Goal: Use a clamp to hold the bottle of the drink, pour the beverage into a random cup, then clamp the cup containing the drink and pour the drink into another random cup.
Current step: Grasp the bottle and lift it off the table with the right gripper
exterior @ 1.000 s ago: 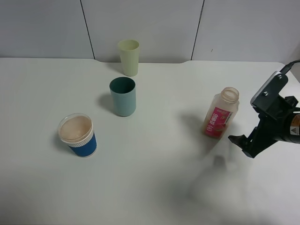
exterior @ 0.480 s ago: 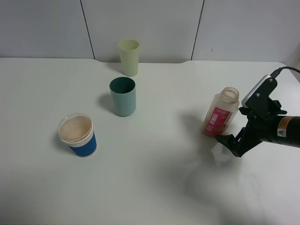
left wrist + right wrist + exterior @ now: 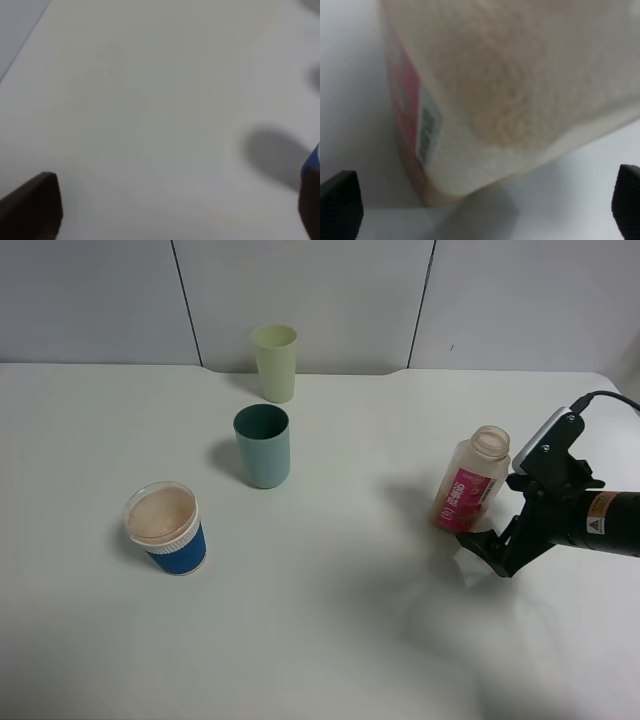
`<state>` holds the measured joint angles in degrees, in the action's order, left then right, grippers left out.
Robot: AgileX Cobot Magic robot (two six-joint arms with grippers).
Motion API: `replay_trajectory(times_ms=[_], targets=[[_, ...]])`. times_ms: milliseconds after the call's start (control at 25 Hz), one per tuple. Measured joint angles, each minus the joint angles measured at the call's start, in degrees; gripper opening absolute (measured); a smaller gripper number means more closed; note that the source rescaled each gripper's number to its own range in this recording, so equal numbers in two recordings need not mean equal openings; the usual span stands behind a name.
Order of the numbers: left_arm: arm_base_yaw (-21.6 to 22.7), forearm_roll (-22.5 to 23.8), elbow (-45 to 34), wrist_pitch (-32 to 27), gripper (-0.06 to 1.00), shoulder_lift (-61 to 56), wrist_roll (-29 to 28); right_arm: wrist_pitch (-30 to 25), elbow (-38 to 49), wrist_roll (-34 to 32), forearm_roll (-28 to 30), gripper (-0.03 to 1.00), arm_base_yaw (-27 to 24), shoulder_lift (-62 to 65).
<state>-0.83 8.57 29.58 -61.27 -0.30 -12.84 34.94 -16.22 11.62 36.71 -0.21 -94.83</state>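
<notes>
Bottle of the drink [image 3: 510,90] — blurred, cropped close — stands before the released right hand [image 3: 488,548].

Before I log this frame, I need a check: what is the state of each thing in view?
Drink bottle: upright, uncapped, not gripped.
Blue-and-white cup: upright, tan inside.
Teal tumbler: upright.
Pale yellow-green tumbler: upright.
Right gripper: open, fingers either side of the bottle.
Left gripper: open, holding nothing.
</notes>
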Motion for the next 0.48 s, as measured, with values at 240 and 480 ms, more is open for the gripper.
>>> replay_trajectory(times_ms=[240,480], targets=[[0.0,0.0,0.0,0.0,0.88,0.0,0.0,1.8,-0.1,-0.3,0.5,1.0,-1.4,-1.5],[0.0,-0.1,0.0,0.0,0.88,0.0,0.0,7.8,-0.1,-0.3,-2.5,1.0,-1.6,-4.0]])
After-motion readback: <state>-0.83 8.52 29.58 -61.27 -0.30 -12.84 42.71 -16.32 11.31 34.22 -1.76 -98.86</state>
